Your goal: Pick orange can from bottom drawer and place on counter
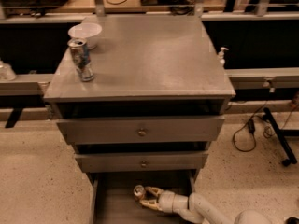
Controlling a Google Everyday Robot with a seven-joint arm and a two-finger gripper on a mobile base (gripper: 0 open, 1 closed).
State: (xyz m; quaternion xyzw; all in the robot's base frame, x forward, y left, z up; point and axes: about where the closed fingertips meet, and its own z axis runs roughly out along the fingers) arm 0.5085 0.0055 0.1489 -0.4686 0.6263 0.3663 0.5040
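The orange can stands in the open bottom drawer, and only its silver top and a little of its side show. My gripper reaches into the drawer from the right. It is open, with its two pale fingers spread just right of the can, their tips at the can's side. The counter is the flat grey top of the cabinet above.
A taller blue-and-silver can and a white bowl stand at the counter's back left. The two upper drawers are pulled slightly out above the bottom drawer. Cables and a black stand foot lie on the floor at right.
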